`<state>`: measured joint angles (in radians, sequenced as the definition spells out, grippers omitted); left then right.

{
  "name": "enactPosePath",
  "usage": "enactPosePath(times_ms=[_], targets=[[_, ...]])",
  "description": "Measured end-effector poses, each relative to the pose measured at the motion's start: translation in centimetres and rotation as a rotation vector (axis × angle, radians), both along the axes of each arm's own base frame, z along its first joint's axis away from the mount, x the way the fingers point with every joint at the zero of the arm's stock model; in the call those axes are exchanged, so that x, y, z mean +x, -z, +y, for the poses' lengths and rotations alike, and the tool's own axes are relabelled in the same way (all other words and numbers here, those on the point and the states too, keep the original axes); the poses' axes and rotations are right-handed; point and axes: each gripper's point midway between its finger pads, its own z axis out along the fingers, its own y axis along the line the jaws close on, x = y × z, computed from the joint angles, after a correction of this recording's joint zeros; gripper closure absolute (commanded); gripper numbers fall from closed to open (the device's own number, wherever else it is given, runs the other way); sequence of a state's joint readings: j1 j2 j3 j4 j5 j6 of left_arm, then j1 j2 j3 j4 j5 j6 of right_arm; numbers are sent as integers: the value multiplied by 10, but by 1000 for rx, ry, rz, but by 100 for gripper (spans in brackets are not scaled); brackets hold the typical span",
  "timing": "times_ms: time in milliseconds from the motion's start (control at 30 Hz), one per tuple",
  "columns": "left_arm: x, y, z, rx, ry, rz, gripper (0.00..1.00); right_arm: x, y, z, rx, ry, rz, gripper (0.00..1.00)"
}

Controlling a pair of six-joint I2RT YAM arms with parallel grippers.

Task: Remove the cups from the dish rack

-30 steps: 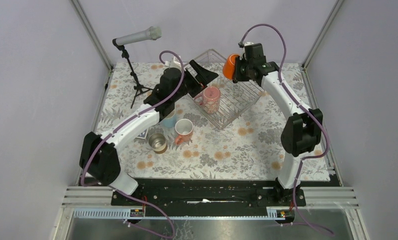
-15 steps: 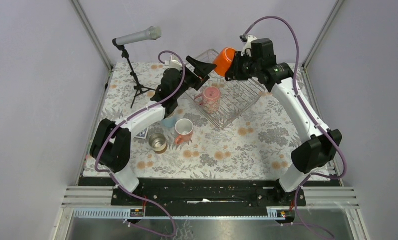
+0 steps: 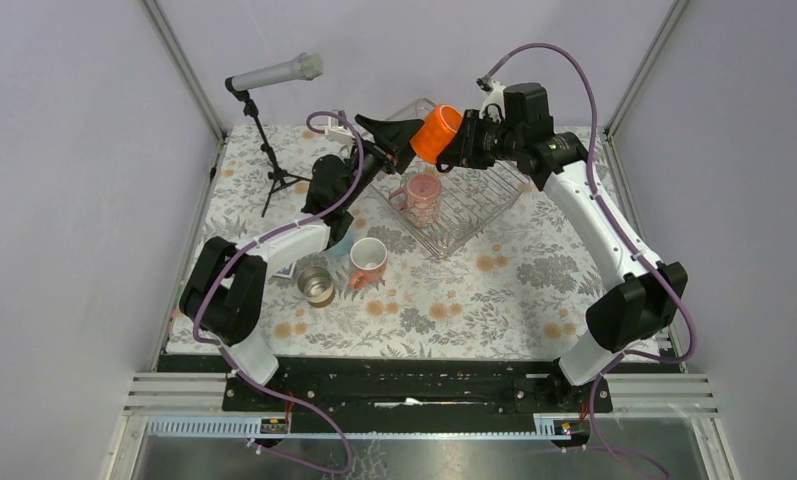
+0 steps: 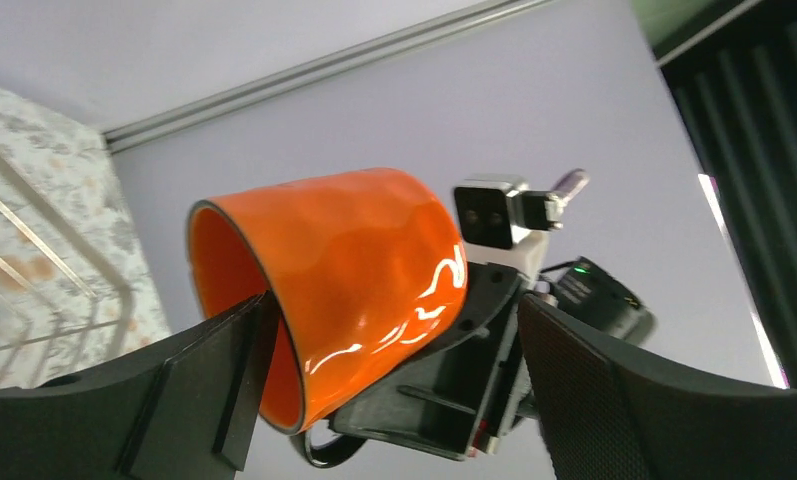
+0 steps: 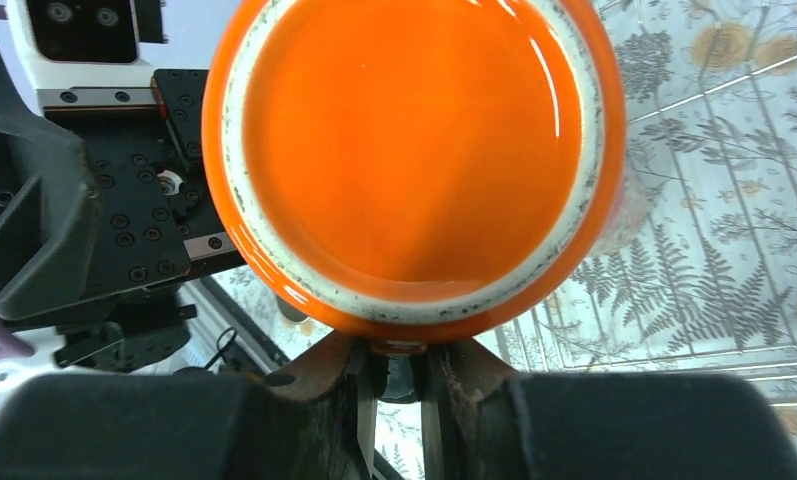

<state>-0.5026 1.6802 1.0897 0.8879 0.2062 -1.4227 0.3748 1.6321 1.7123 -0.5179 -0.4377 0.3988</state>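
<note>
My right gripper (image 3: 462, 142) is shut on the handle of the bright orange mug (image 3: 436, 133) and holds it tilted in the air over the dish rack's (image 3: 479, 205) back left corner. In the right wrist view the mug's underside (image 5: 414, 150) fills the frame above my shut gripper (image 5: 394, 385). My left gripper (image 3: 396, 135) is open and raised; in its wrist view the mug (image 4: 344, 260) sits between the wide jaws, its rim by the left finger (image 4: 174, 400). The translucent dusty-pink mug (image 3: 422, 197) stands in the rack. The salmon-pink mug (image 3: 368, 260), steel cup (image 3: 316, 285) and light blue mug (image 3: 339, 243) stand on the cloth.
A microphone (image 3: 274, 73) on a black tripod (image 3: 277, 175) stands at the back left. The floral cloth (image 3: 474, 290) covers the table. Metal frame posts and grey walls close the cell on both sides.
My right arm carried the orange mug up and to the left, off the rack's rear, toward the left gripper. My left gripper rose and tilted up so that its open jaws flank the mug.
</note>
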Motion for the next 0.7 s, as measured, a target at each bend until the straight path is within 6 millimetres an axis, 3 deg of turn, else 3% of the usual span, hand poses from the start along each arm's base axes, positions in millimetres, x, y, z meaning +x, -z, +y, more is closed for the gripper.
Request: enactPosePath(times_ms=[133,400,567,700], targets=[[-12,-15,4,-91,35,-35,17,-6,-6,6,42,-32,6,100],[-40,-45,17,-268,116,-113,50,-24,-35,22,210,-135,3,100],[-55,-62,25,-343,151,-158,67,-35,-57,22,322,-189,-1,100],[-61,-68,24,-346,184,-170,68,-41,-66,23,361,-228,-14,100]])
